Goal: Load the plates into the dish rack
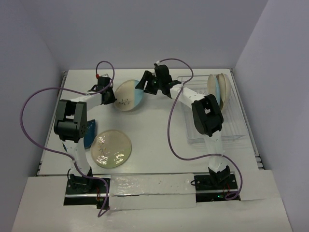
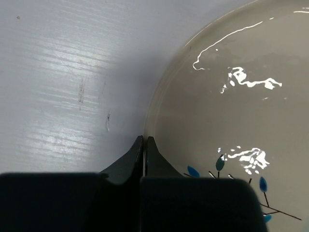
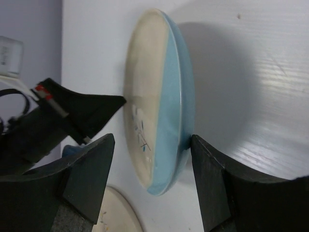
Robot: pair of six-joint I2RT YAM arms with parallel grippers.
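White tabletop (image 1: 154, 130); the dish rack (image 1: 236, 126) holds two upright plates (image 1: 217, 89). A sprig plate (image 3: 159, 96) tilts on edge between the right gripper's (image 3: 150, 141) spread jaws; the left gripper's (image 2: 145, 141) clenched tips touch its rim.

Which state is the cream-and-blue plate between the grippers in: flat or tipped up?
Tipped up: the cream-and-blue plate stands on its rim inside the right gripper.
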